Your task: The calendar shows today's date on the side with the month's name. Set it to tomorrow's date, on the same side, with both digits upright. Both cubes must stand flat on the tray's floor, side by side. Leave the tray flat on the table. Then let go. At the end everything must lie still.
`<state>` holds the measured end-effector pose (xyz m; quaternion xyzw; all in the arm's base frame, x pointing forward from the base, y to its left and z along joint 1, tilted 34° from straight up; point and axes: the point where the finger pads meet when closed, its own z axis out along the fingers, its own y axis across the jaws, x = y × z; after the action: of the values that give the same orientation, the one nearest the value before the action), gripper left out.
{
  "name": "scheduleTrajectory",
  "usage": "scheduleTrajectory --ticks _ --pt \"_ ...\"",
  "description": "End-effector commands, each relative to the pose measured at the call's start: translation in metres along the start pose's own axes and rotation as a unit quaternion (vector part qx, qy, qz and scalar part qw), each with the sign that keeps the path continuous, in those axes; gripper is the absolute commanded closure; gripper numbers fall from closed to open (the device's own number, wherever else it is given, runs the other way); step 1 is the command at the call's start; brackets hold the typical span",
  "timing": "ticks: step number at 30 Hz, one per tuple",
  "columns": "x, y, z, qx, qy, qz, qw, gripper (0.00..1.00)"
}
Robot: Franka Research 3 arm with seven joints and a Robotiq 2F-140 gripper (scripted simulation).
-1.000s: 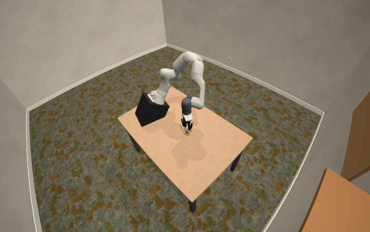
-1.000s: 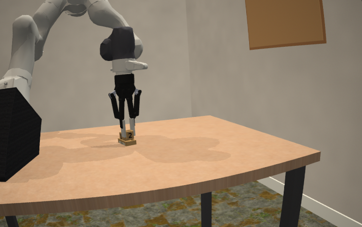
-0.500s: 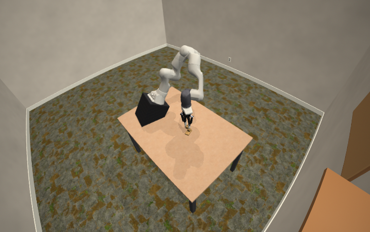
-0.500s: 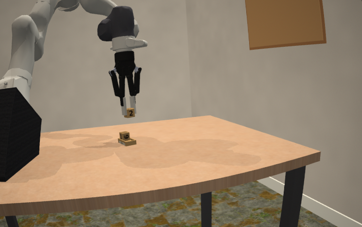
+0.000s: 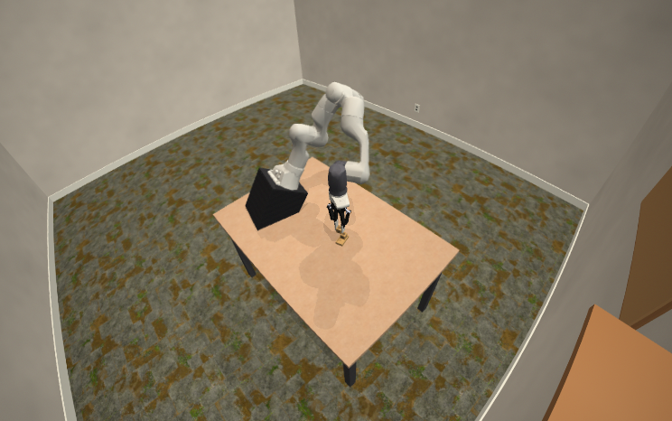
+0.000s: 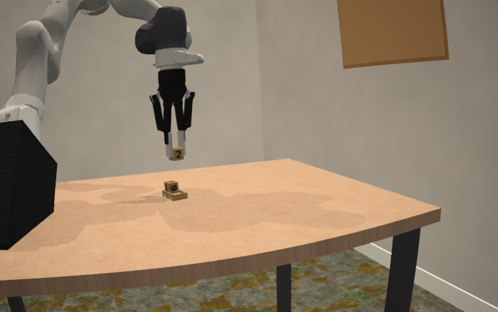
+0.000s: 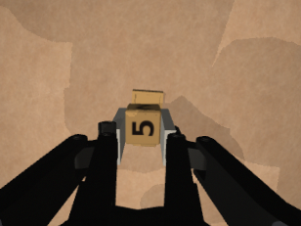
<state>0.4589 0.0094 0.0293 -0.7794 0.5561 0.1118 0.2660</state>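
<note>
Exterior view showed my gripper pinching a cube, its 2 facing me, high above the tray, where the other cube sat almost straight below.

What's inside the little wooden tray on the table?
One number cube stands in the tray; the spot beside it is free. The gripper holds the other cube high above. The tray's floor under the standing cube is hidden.

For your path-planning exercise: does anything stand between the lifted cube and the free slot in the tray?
Nothing visible does. The hand holds the cube above the tray; the other cube fills one slot, beside the free one.
</note>
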Motion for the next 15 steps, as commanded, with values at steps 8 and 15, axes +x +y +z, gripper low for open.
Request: scheduleTrajectory --ticks 8,15 --pt "0.034 0.005 0.001 0.0 -0.001 -0.132 0.991 0.83" --pt "0.047 0.007 0.001 0.0 -0.001 -0.181 0.983 0.83"
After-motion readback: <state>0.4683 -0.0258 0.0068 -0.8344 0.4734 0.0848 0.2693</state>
